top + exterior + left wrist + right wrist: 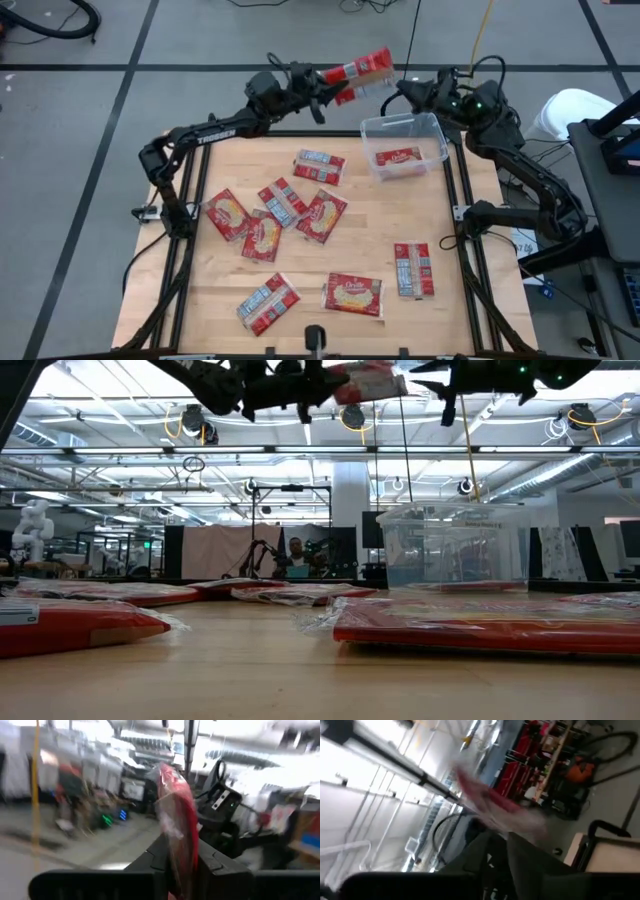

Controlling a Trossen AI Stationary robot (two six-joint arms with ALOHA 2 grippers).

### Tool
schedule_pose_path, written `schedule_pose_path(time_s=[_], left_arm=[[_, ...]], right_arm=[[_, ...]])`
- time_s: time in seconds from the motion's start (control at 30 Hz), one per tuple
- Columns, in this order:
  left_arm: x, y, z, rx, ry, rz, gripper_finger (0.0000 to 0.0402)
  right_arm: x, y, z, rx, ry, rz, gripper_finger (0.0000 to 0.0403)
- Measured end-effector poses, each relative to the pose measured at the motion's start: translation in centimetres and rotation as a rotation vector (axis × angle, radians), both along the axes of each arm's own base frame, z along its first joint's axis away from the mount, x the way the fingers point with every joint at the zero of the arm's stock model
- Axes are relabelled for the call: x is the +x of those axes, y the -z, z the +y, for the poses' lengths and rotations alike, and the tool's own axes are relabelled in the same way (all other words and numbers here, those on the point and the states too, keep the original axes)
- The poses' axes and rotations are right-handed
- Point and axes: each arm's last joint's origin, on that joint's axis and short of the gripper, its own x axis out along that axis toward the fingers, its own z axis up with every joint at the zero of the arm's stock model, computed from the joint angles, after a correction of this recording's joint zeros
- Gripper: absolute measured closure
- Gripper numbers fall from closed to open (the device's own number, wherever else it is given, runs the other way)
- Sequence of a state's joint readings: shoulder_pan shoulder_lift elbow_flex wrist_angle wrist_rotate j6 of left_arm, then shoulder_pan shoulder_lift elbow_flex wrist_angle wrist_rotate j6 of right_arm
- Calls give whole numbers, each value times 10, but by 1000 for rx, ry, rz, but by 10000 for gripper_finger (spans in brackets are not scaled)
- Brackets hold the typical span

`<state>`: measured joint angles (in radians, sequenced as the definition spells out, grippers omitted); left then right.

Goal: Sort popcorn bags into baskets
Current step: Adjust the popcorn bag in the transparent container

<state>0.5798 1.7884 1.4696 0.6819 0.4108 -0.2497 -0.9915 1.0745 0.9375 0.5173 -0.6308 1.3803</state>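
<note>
Progress: early. One bag (399, 157) lies inside the tub (376, 128); eight bags (321, 166) remain spread on the worktop (450, 320). One further bag (360, 72) is held in the air beyond the worktop's far edge, just beside the tub, between both arms. The left hand (322, 96) is clamped on its near end. The right hand (402, 88) is just clear of its other end.

Materials: bags flat, glossy red film, crinkled seams. Tub clear rigid plastic, rounded corners. Worktop pale wood.
</note>
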Motion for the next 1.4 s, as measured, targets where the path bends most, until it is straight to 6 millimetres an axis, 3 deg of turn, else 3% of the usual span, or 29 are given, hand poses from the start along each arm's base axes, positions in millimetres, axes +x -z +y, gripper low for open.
schedule_pose_path(time_s=[0.2,0.3,0.4,0.57,0.87,1.1,1.27,1.4], left_arm=[[-26,-41,-23,590,-199,45,381],[-33,-49,-33,677,-333,157,374],[-32,-47,-49,791,-430,322,359],[-14,-40,-88,985,-420,432,362],[9,-24,-152,1278,-379,591,377],[11,-22,-168,1321,-356,614,379],[8,-20,-156,1151,-504,739,378],[4,-15,-147,1052,-628,876,378]], right_arm=[[-7,5,0,232,-50,0,248],[-4,12,0,364,-75,12,215],[2,13,4,442,-111,1,189],[11,12,12,548,-169,-30,159],[18,4,35,647,-383,-31,142],[18,2,38,644,-477,2,145],[17,7,35,627,-428,27,144],[16,10,30,569,-254,10,144]])
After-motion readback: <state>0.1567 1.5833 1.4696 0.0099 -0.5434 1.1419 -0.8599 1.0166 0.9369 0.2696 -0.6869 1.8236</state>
